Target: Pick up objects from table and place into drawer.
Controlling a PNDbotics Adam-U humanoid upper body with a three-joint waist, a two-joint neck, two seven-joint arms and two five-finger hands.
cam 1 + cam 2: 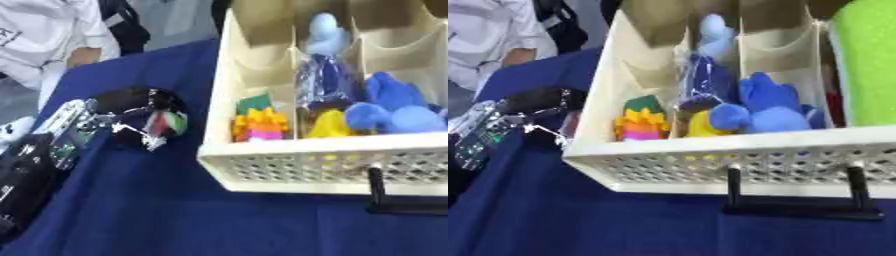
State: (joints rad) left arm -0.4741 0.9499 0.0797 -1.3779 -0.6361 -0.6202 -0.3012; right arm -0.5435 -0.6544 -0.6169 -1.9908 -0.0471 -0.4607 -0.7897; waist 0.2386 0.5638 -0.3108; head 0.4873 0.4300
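Left hand [140, 117]: I see it curled around a red-green-white striped object [172, 123], at 9 o'clock of the cream perforated plastic drawer [297, 167].
Right hand: I can't see it.

A blue-covered desk [175, 215] carries a cream perforated drawer [297, 172] on its right side, black handle [798, 207] at the near face. Left of it, the left hand [144, 117] rests on the cloth.

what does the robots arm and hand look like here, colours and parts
Only the left arm shows, entering from the left: a black forearm shell with a silver metal section and small green and white details near the wrist. The left hand is glossy black with thin silver-white linkages. The right arm is out of view.
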